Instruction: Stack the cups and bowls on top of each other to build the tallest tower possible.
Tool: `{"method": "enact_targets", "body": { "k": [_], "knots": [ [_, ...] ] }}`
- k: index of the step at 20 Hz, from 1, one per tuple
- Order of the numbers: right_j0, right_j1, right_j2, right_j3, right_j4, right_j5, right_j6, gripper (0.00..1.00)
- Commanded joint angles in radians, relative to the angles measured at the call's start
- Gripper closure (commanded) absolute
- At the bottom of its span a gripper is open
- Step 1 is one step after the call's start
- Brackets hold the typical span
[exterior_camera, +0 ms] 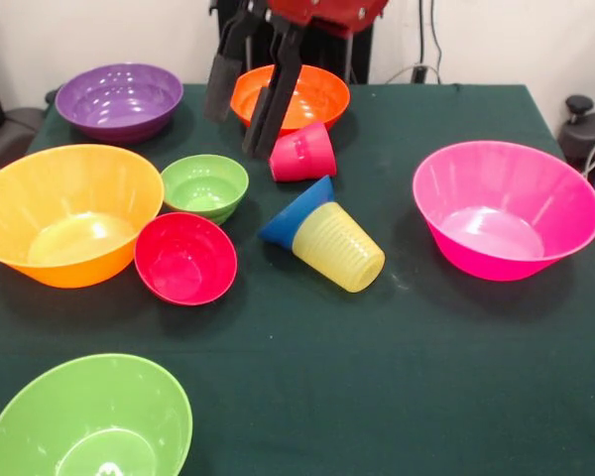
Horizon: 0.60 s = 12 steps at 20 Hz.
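Observation:
The yellow cup [339,248] lies on its side at the table's middle, with the small blue bowl [294,218] tilted against its far end. The red cup [303,154] lies on its side just behind them. The small red bowl [185,259] and small green bowl [205,186] sit upright to the left. No tower stands. My gripper [236,129] hangs open and empty just left of the red cup, in front of the medium orange bowl [312,94].
The purple bowl [119,99] is at the far left, the large orange-yellow bowl [67,213] at the left edge, the pink bowl [506,208] at the right, and a medium green bowl [89,421] at the near left corner. The table has a dark green cloth [397,377].

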Motion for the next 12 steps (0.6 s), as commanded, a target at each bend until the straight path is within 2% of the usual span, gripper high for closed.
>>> {"method": "enact_targets", "body": {
  "k": [1, 8, 12],
  "knots": [
    [0.015, 0.013, 0.053, -0.003, -0.034, 0.075, 0.097, 0.00],
    [0.026, 0.030, 0.037, -0.017, -0.044, 0.044, 0.109, 0.00],
    [0.028, 0.038, 0.033, -0.038, -0.039, 0.068, 0.109, 0.00]
  ]
}}
